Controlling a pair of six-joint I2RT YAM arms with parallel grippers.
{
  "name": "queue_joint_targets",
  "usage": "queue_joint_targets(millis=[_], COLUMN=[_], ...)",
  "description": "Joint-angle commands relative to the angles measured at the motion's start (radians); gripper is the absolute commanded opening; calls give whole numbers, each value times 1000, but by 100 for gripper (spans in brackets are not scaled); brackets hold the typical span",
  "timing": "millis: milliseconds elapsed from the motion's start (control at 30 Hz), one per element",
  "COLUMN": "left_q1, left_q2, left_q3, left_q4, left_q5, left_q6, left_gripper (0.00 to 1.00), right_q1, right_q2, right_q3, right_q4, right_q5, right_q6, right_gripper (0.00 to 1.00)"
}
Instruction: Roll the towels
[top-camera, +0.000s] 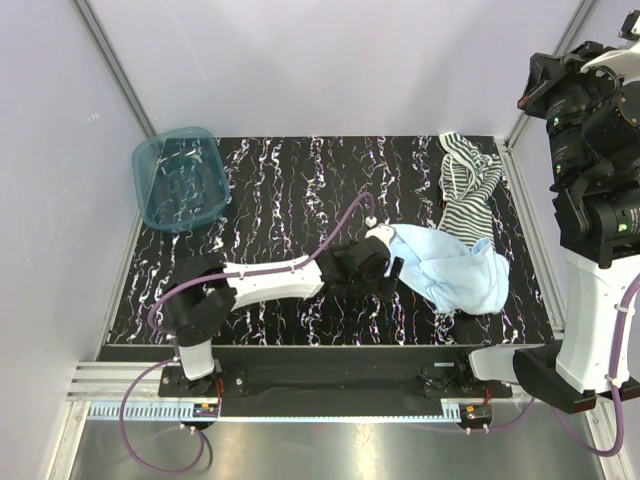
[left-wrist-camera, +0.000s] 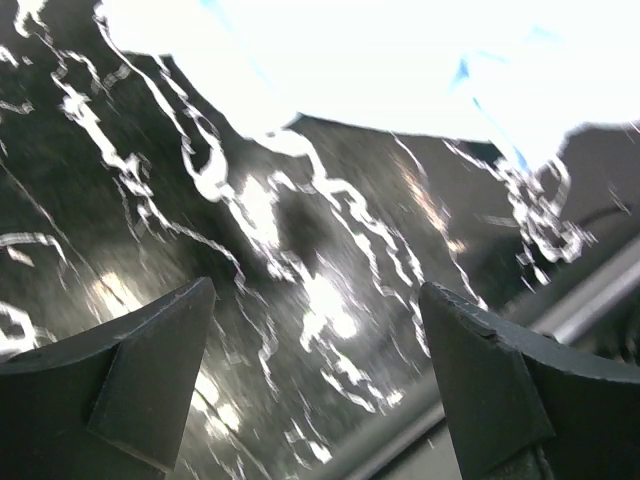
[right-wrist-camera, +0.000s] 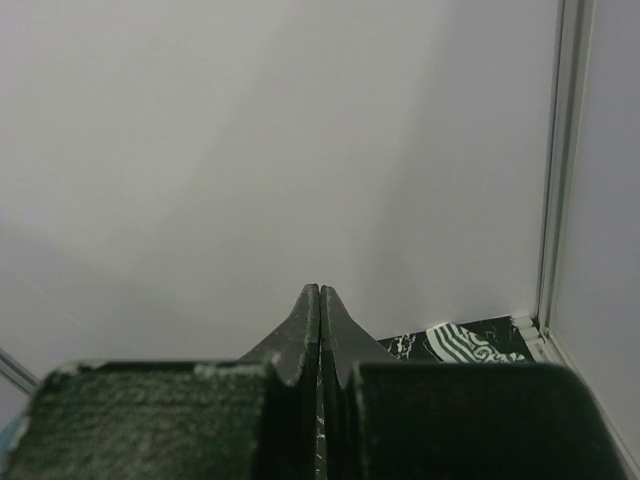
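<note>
Blue towel (top-camera: 455, 272) touches striped towel (top-camera: 468, 190), basket (top-camera: 143, 185) far left; left fingers (left-wrist-camera: 150, 380) apart, right fingers (right-wrist-camera: 305, 340) together.

Top cam: fixed high behind the arm bases (top-camera: 200, 375), looking down on the whole marbled table (top-camera: 300, 180). Left wrist cam: angled down at that table, pale blue towel (left-wrist-camera: 380, 60) blown out just ahead of left claw (left-wrist-camera: 315, 300). Right wrist cam: raised, facing back wall (right-wrist-camera: 250, 150), striped towel (right-wrist-camera: 465, 343) below-right of right claw (right-wrist-camera: 320, 292). Top view shares both towels.
</note>
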Motion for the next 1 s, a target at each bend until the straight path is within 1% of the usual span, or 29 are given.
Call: queue_joint_targets(millis=[0,133,167,200,267,300,367,500,533,700,867,967], left_q1=[67,70,70,73,79,88,100,127,130,137,137,134], left_q2=[47,153,167,185,204,217,228,245,248,305,349,374], left_q3=[37,101,107,113,116,115,113,107,113,187,233,253], left_q4=[67,17,18,23,44,51,57,81,87,5,-23,-58], left_q5=[46,46,46,49,73,85,96,119,127,63,55,15], left_q6=[33,37,28,27,18,19,16,13,13,7,24,28], left_gripper=[89,87,86,84,81,80,78,75,72,65,64,63], right_q1=[1,3,3,3,3,3,3,4,4,3,3,3], right_q2=[-36,-70,-92,-104,-121,-124,-121,-124,-127,-129,-133,-138], right_q3=[-23,-145,-238,-288,-397,-419,-452,-489,-498,-526,-535,-546], right_q4=[3,-66,-70,-63,-68,-83,-97,-96,-90,-79,-79,-79], right_q5=[26,19,12,1,-7,-11,-22,-27,-25,-20,-22,-22], right_q6=[-31,26,53,66,98,104,110,107,104,92,86,87], right_gripper=[0,0,0,0,6,8,11,11,12,11,10,9])
